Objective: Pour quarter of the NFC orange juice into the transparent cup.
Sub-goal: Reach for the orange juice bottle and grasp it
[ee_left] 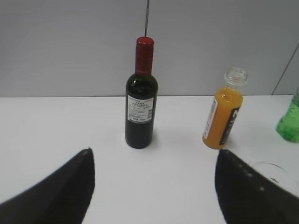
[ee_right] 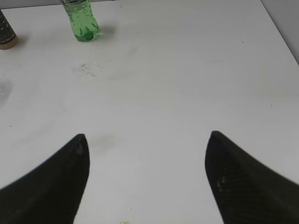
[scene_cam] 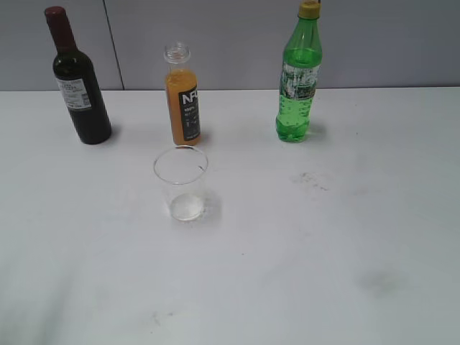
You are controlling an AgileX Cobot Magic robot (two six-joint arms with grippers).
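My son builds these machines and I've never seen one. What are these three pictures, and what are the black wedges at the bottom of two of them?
It is a two-armed robot at a white table. One camera looks down at the table; the others sit on the wrists. The black wedges are each pincer's fingers: left pincer, right pincer, both open and holding nothing. On the table stand a dark wine bottle, an uncapped NFC orange juice, a green soda bottle and a transparent cup, which looks empty.

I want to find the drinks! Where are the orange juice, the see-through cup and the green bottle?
NFC orange juice (scene_cam: 184, 108), exterior view, black label.
transparent cup (scene_cam: 181, 188), exterior view, side wall.
green soda bottle (scene_cam: 298, 86), exterior view, label.
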